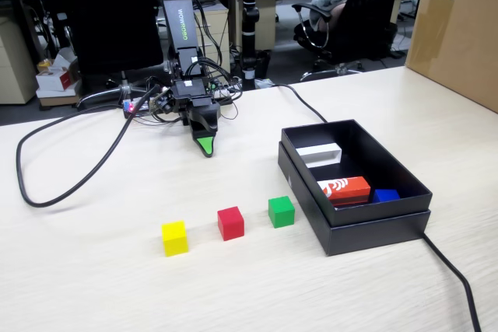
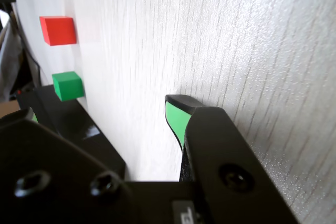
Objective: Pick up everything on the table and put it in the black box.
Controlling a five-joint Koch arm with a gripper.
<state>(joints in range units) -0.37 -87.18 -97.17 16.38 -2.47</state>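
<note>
Fixed view: yellow cube [image 1: 175, 238], red cube [image 1: 230, 223], green cube [image 1: 281, 211] at black box's [image 1: 373, 229] nine o'clock; gripper [image 1: 205, 146] jaw gap indiscernible, nothing visibly held.

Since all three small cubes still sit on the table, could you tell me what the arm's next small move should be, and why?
Probably reach forward from its folded rest toward the small green cube. It lies nearest the shallow matte black box, while the gripper rests tip-down on the pale wood table, holding nothing, far behind the cubes.
</note>
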